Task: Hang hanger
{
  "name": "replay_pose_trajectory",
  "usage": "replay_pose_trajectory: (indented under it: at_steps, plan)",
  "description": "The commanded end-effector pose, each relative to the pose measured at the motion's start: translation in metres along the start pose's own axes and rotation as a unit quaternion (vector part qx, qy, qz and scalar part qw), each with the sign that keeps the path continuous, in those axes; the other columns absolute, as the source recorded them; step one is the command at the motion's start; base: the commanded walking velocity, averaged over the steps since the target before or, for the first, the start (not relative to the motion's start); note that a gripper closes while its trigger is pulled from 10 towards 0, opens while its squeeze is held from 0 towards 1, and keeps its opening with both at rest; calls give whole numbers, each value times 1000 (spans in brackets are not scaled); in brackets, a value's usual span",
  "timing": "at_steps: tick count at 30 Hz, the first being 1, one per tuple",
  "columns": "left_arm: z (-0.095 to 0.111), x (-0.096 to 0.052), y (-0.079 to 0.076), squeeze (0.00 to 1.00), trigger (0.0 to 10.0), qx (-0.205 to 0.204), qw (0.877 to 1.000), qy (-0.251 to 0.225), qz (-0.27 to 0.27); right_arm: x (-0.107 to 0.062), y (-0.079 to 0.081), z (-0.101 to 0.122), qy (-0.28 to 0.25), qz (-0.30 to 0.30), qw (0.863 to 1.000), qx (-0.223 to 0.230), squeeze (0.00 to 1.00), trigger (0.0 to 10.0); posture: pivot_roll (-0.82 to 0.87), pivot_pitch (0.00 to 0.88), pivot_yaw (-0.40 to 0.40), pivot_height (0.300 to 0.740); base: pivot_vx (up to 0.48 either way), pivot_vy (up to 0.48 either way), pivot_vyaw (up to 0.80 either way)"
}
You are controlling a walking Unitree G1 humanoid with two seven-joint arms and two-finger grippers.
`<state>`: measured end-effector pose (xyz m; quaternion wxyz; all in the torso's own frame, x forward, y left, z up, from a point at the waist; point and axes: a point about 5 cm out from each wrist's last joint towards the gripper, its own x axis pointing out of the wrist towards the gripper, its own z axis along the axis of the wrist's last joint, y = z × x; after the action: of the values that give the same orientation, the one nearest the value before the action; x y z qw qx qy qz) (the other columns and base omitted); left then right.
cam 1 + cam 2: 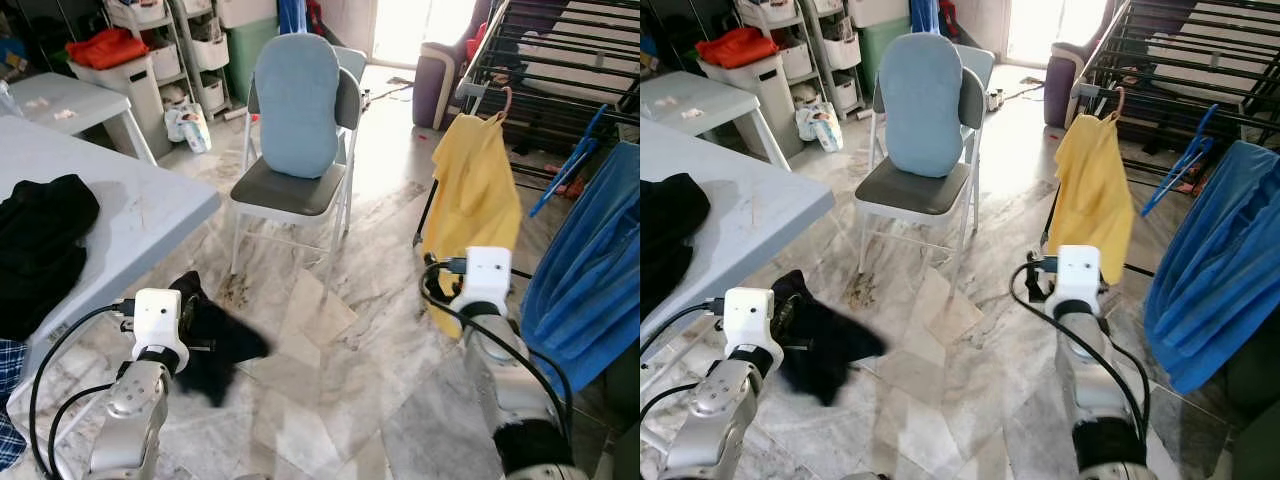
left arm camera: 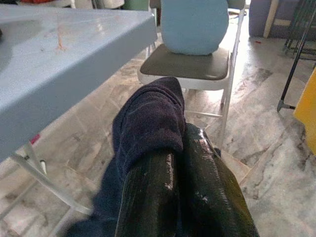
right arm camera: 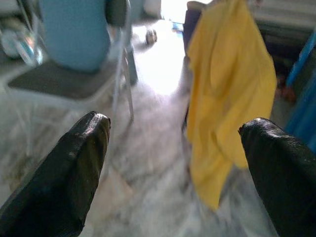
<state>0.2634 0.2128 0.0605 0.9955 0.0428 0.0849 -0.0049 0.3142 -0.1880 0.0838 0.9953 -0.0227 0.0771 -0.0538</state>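
Hanging Laundry: Yellow Garment on the Drying Rack

The yellow garment (image 1: 472,195) hangs by its hanger hook (image 1: 504,101) from the black drying rack (image 1: 560,60), beside a blue cloth (image 1: 590,270). The right gripper (image 3: 173,168), fingers spread wide and holding nothing, faces it. The left gripper (image 2: 185,190), fingers pressed together, pinches a dark navy garment (image 1: 215,340) near the grey table (image 1: 140,215) and folding chair (image 1: 295,150).

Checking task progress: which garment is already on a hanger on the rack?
The yellow shirt, hung from the drying rack. The blue cloth is draped over a rail; the dark garment is in the left gripper.
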Motion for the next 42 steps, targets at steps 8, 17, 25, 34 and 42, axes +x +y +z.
replay_pose_trajectory:
  at_steps: [8, 17, 25, 34, 42]
  plan:
    - [23, 14, 3, 0, 10000, 17, 999, -50, 8, 50, 38, 66, -79, 40, 994, -70, 0, 10000, 3, 0, 13, 740, 0, 0, 0]
    - [15, 11, -1, 0, 10000, 4, 999, -39, 2, 25, 6, 3, -15, 14, 1000, 5, 0, 10000, -24, 0, 13, 740, 0, 0, 0]
    - [6, 4, 3, 0, 10000, -37, 998, -30, 28, -21, -39, -26, -3, -4, 1000, 17, 0, 10000, -82, 0, 52, 740, 0, 0, 0]
    - [16, 24, -27, 0, 10000, -20, 998, -28, -43, -39, -42, -5, -23, 6, 1000, 14, 0, 10000, -165, 0, 132, 740, 0, 0, 0]
    - [11, 27, -12, 0, 10000, -37, 999, -28, 17, 0, -6, 14, -35, 53, 998, 23, 0, 10000, -131, 0, 92, 740, 0, 0, 0]
